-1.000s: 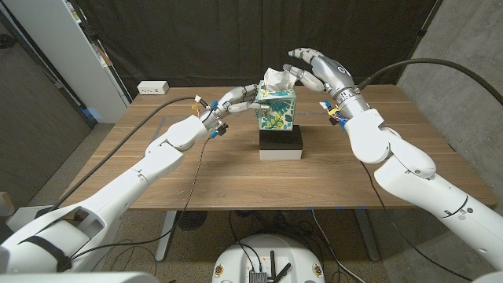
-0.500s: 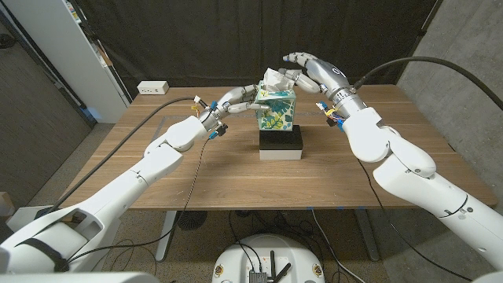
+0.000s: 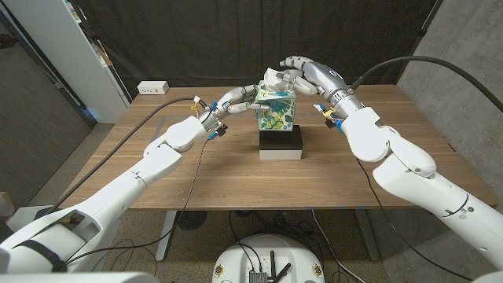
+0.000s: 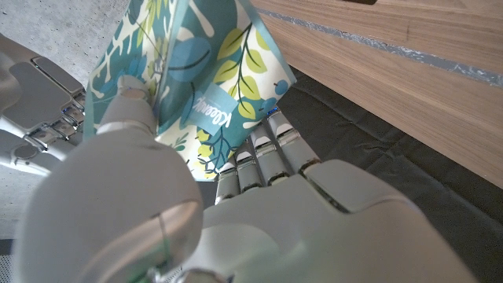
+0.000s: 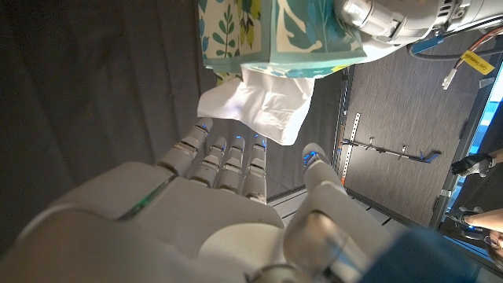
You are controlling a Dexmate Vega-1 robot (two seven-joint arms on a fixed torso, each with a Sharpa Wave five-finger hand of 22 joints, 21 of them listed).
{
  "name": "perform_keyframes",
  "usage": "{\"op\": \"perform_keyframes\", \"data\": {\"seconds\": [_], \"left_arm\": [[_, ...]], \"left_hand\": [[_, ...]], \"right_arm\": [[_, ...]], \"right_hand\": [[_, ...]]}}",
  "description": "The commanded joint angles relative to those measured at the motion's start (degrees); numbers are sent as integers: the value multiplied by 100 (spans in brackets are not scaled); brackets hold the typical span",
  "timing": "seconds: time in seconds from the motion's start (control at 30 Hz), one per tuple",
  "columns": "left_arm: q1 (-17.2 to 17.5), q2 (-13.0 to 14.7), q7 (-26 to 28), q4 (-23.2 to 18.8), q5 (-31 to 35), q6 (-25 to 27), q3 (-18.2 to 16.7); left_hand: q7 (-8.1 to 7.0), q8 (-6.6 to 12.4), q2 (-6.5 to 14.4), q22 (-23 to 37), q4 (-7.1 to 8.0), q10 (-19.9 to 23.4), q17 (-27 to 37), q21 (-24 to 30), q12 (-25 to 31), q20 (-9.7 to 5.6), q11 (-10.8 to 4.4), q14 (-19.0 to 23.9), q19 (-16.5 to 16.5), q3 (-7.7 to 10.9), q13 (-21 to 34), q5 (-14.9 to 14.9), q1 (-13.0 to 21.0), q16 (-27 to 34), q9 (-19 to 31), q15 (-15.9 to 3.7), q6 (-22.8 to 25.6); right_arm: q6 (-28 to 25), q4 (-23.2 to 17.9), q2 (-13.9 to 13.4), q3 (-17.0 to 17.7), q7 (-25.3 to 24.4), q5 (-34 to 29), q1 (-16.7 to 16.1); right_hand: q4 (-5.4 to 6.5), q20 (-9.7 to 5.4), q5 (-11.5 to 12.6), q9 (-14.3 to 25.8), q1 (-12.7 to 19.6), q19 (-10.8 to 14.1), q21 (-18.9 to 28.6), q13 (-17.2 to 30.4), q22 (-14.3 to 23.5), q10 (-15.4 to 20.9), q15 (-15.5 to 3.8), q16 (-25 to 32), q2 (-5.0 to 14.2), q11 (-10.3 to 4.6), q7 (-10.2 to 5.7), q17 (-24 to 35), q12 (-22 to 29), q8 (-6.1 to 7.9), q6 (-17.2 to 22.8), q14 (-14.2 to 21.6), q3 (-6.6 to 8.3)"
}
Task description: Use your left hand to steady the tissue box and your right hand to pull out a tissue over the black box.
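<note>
Bracing the tissue box (image 3: 277, 111), left robot hand (image 3: 233, 101) grips its side.

Both hands (image 3: 236, 100) (image 3: 308, 73) raised, fingers (image 5: 228, 153) extended

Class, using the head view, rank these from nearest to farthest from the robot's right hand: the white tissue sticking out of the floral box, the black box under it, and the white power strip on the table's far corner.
1. White tissue, directly at the right hand's fingertips, atop the floral tissue box.
2. Black box, below, at the table's centre.
3. White power strip, far left corner.
</note>
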Motion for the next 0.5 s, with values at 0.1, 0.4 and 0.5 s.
{"op": "perform_keyframes", "data": {"seconds": [0.1,0.4,0.5], "left_arm": [[42,24,14,-85,-6,42,-16],[100,56,40,-183,-5,68,-35],[121,69,47,-214,-6,84,-40]], "left_hand": [[14,18,3,17,2,10,11,-35,-8,-28,18,36,9,57,27,40,-39,-18,16,-561,76],[14,13,12,17,24,4,17,-35,-9,-31,28,30,7,61,27,36,-91,-16,16,-561,72],[16,14,10,17,25,9,17,-35,-8,-30,26,31,9,61,27,35,-99,-16,16,-561,76]], "right_arm": [[-124,-90,-66,-47,175,40,23],[-296,-127,-56,-230,59,-362,20],[-265,-94,-28,-285,-49,-507,2]], "right_hand": [[-19,-27,26,30,178,-56,-9,6,19,-20,-372,-27,-14,-33,-6,2,-9,63,196,-8,76],[-125,-59,77,50,559,31,23,1,18,-27,-423,-39,-25,-81,-42,-24,-3,126,482,25,252],[-144,-75,91,65,782,101,39,-1,17,34,-458,-38,-63,-149,-23,-39,23,199,758,73,316]]}}
